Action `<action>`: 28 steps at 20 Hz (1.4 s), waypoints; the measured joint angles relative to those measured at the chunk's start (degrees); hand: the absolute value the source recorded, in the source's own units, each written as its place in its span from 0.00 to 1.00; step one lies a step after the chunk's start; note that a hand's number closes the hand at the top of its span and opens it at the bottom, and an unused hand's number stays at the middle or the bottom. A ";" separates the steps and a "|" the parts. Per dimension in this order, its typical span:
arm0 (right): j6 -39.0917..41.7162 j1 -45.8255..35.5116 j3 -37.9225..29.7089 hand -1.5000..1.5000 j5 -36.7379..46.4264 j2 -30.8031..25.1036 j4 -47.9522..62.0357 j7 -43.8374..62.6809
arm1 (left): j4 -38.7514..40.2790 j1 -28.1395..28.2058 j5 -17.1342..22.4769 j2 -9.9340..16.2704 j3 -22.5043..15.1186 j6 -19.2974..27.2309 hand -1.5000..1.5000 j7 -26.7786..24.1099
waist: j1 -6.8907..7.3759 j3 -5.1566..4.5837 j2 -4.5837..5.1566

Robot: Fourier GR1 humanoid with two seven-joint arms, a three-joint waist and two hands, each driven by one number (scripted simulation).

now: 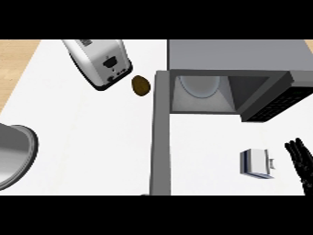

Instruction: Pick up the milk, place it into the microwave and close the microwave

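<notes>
Milk carton (256, 163) stands on the white counter (84, 137), in front of the open microwave (237, 78), near its right side. Microwave door (161, 133) swung out toward the viewer, plate (201, 87) inside. Right hand (308, 167) just right of the carton, fingers straight, open, not touching it. Toaster (99, 62) and a brown potato (140, 85) left of the microwave; metal pot (6, 153) at left edge.

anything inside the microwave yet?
Only its round plate shows inside the microwave; the roof hides the back. The milk sits on the counter beside the right hand.
</notes>
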 measured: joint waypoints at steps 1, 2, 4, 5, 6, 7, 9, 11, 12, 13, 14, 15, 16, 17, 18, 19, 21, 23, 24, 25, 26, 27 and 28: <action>-0.91 -1.30 0.19 0.00 1.03 0.25 1.58 -0.27 | -0.26 -0.32 0.57 0.09 0.65 -0.07 0.00 0.37 | -0.05 0.00 0.02; -1.54 -2.36 -0.23 0.00 1.52 0.14 3.65 -1.14 | -0.96 0.49 1.40 0.10 1.33 -0.61 0.00 0.64 | -0.03 0.00 0.03; -2.97 -4.26 -0.89 0.00 2.80 -0.12 6.71 -1.97 | -0.84 1.46 1.55 -0.09 1.86 -1.48 0.00 -0.16 | -0.02 0.01 0.03; -3.62 -5.23 -1.46 0.00 2.99 -0.24 8.26 -2.44 | -0.77 1.93 1.96 -0.15 2.51 -2.27 0.00 -0.42 | -0.03 0.01 0.04; -4.63 -6.13 -2.07 0.00 3.65 -0.36 10.58 -3.51 | -0.94 2.78 2.12 -0.20 2.37 -2.60 0.00 -0.82 | 0.04 0.01 0.04; -5.39 -6.79 -2.50 0.00 4.15 -0.51 12.19 -4.16 | -0.39 2.73 2.51 -0.24 3.20 -3.11 0.00 -1.28 | 0.00 0.02 0.05; -6.15 -9.28 -4.29 0.00 4.17 -1.83 16.51 -5.58 | -0.20 2.07 2.46 -0.31 3.28 -2.97 0.00 -0.89 | -0.08 0.02 0.08; -7.10 -10.62 -5.01 0.00 4.84 -2.44 20.98 -8.15 | -0.15 2.48 3.05 -0.35 4.19 -3.80 0.00 -1.17 | -0.08 0.02 0.09; -6.92 -12.12 -5.84 0.00 4.42 -3.33 23.17 -8.54 | -0.02 2.18 3.62 -0.17 4.78 -3.97 0.00 -0.64 | -0.10 0.04 0.10; -6.64 -13.30 -6.85 0.00 4.06 -4.53 25.67 -9.77 | 0.75 2.01 3.38 -0.21 4.96 -4.45 0.00 -1.24 | -0.07 0.03 0.10; -7.12 -14.14 -6.69 0.00 4.60 -4.59 27.71 -11.11 | 0.53 2.29 4.25 0.10 5.96 -4.98 0.00 -0.99 | -0.07 0.02 0.10; -7.48 -14.46 -6.41 0.00 5.06 -4.51 29.25 -12.12 | 1.09 2.22 3.95 0.01 5.83 -5.33 0.00 -1.44 | -0.08 0.02 0.10; -6.97 -14.65 -6.35 0.00 4.89 -4.88 29.83 -12.30 | 1.17 2.26 4.61 -0.07 6.55 -5.96 0.00 -1.36 | -0.12 0.03 0.10; -6.55 -15.32 -6.42 0.00 4.81 -5.43 31.05 -12.55 | 0.98 3.19 5.31 -0.14 6.93 -6.64 0.00 -1.55 | -0.08 0.02 0.08; -6.63 -16.20 -6.27 0.00 5.24 -5.73 33.15 -13.47 | 0.90 4.14 5.10 -0.20 6.51 -6.95 0.00 -2.29 | 0.03 0.02 0.07; -6.36 -15.97 -5.87 0.00 5.46 -5.74 33.92 -14.00 | 0.90 3.62 5.39 -0.24 7.03 -6.78 0.00 -1.80 | -0.06 0.02 0.08; -6.33 -17.07 -5.68 0.00 6.15 -6.48 37.71 -16.15 | 1.25 2.69 5.28 -0.30 7.08 -6.38 0.00 -1.74 | -0.10 0.02 0.10; -6.31 -17.90 -5.56 0.00 6.30 -6.76 40.09 -16.97 | 1.14 2.28 6.20 -0.05 7.95 -6.33 0.00 -1.02 | -0.16 0.03 0.10; -7.04 -18.58 -5.29 0.00 6.92 -6.58 41.80 -17.56 | 0.15 2.04 6.16 -0.13 7.40 -5.29 0.00 0.05 | -0.18 0.02 0.12; -7.60 -18.91 -5.40 0.00 7.35 -6.81 43.94 -18.80 | -0.11 2.22 6.02 -0.18 7.09 -5.11 0.00 0.13 | -0.14 0.03 0.12; -8.97 -19.84 -5.32 0.00 8.23 -6.62 46.84 -20.58 | -0.21 1.98 5.90 -0.22 6.85 -4.89 0.00 0.43 | -0.09 0.02 0.14; -9.28 -19.80 -5.40 1.00 8.33 -6.83 47.70 -21.32 | 0.82 2.07 5.63 -0.27 7.20 -5.76 0.00 -0.39 | -0.10 0.02 0.11; -10.25 -19.98 -5.25 1.00 8.93 -6.69 49.15 -22.14 | 0.99 2.74 5.12 -0.30 6.66 -5.86 0.00 -1.12 | -0.06 -0.01 0.09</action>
